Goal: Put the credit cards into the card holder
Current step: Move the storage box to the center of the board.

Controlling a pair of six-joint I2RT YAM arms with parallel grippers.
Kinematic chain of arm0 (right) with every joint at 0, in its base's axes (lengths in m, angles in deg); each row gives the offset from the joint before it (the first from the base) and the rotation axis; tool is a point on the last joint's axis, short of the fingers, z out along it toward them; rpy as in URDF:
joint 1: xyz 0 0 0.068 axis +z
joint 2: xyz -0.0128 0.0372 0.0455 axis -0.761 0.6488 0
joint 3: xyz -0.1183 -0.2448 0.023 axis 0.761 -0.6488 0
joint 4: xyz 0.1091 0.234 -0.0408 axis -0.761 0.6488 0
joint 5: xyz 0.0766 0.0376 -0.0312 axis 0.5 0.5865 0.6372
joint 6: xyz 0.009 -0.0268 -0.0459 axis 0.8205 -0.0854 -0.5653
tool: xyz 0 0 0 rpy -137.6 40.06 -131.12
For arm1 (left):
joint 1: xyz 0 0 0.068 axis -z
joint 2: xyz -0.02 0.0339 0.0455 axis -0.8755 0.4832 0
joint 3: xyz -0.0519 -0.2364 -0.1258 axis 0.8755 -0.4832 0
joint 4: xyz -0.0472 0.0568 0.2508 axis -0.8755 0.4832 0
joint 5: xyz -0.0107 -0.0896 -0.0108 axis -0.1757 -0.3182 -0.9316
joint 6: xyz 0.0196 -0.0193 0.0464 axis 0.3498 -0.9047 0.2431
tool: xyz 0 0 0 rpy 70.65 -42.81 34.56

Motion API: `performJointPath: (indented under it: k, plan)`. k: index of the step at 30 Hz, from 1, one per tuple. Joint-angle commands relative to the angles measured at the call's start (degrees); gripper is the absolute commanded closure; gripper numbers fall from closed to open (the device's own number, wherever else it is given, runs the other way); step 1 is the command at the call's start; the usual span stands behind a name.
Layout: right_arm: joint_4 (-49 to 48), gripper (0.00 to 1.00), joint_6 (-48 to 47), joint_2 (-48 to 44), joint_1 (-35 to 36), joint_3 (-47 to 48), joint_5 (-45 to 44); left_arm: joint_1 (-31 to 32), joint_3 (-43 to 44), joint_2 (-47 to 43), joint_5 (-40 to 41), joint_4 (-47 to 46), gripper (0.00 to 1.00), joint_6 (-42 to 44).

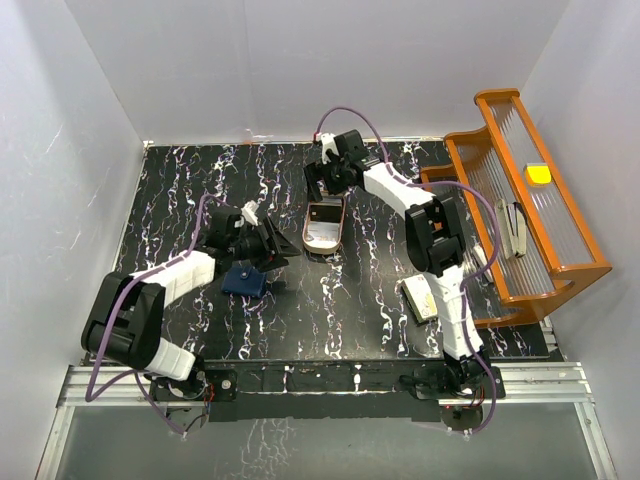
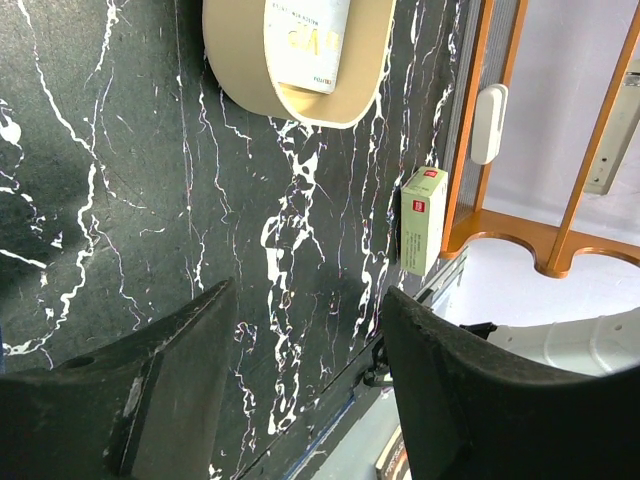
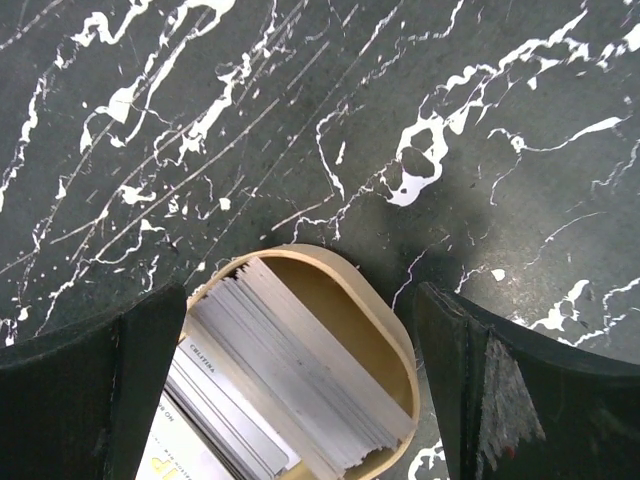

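Bare table [image 1: 330, 310] lies open between the wallet [image 1: 243, 281] and the block [image 1: 420, 300]. The rack [image 1: 525, 215] shuts off the right edge; white walls [image 1: 300, 60] close three sides. The tray [image 1: 324, 228] sits mid-table, the right gripper [image 1: 325, 192] spread over its far end, blocking a pass there

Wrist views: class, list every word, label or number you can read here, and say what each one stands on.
Top card in the tan tray: large gold letters, cut off by the frame, perhaps ending "P"; the small print is blurred.
Grey card in the same tray: one line of small capitals, too blurred to read.
Cream box: a red label, its print too small.
Nothing else legible.
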Motion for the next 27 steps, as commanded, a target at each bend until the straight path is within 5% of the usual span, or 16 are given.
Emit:
performJointPath:
  k: [1,12,27]
  plan:
    - [1.3,0.02,-0.3,1.3,-1.6,4.4,6.5,0.6,-0.9,0.4,-0.5,-2.3,0.43,-1.0]
    - [-1.2,0.06,2.0,-3.0,-3.0,-4.1,9.8,1.3,-0.7,3.3,0.2,-2.9,0.47,-2.1]
    - [-1.1,0.08,5.5,-3.3,-4.0,-4.2,10.1,5.0,5.1,15.1,-1.6,-11.1,0.50,-6.6]
